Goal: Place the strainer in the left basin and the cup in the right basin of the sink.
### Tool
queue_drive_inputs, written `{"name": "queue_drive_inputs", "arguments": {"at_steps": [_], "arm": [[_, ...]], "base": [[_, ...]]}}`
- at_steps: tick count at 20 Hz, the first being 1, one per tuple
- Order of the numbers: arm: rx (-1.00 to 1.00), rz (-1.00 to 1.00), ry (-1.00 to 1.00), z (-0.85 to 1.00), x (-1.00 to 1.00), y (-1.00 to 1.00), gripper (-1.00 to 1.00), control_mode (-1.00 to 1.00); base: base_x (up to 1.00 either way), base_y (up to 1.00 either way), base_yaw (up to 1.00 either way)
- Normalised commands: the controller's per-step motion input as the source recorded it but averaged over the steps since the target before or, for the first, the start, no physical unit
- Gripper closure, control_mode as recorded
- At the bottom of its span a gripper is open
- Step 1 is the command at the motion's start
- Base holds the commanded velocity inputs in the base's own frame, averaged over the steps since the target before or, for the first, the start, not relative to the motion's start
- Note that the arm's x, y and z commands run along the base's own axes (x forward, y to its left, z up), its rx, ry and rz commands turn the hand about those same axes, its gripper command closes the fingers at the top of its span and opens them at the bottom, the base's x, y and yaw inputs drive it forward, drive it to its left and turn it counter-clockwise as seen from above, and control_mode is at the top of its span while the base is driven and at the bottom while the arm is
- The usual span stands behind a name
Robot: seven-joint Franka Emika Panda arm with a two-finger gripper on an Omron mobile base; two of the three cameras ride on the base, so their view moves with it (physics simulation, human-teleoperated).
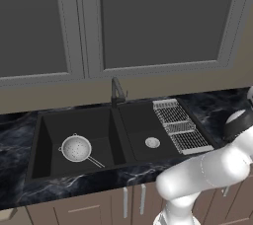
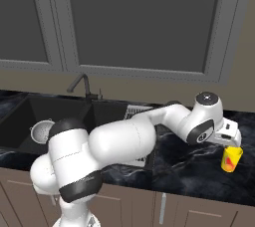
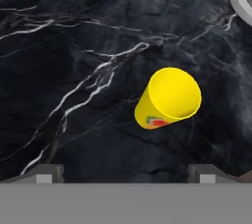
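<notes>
One cup (image 3: 169, 99) stands upright on the countertop (image 3: 74, 70), mouth up.

The white arm rises from its base at the near edge of the scene, its thick lower links bulging forward, then reaches out low and far to the right in a long bend. In the right base view the elbow sits mid-frame and the forearm runs rightward to a dark-jointed wrist with a round cap on top. Beyond the wrist the hand points down and to the right, with the tool (image 2: 230, 144) hanging at its end. In the hand view the two dark fingertips (image 3: 45, 174) stand far apart at the bottom corners, so the jaws are spread wide with nothing between them. In the left base view the arm curves off the right edge.
</notes>
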Motion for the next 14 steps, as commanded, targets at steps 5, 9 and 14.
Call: {"name": "queue_drive_inputs", "arguments": {"at_steps": [5, 9, 14], "arm": [[0.00, 0.00, 0.00, -0.06, 0.02, -0.12, -1.00, -1.00], [0.00, 0.00, 0.02, -0.08, 0.04, 0.00, -1.00, -1.00], [0.00, 0.00, 0.03, -0.04, 0.10, -0.01, -1.00, -1.00]], "base": [[0.00, 0.00, 0.00], [0.00, 0.00, 0.00], [0.00, 0.00, 0.00]]}}
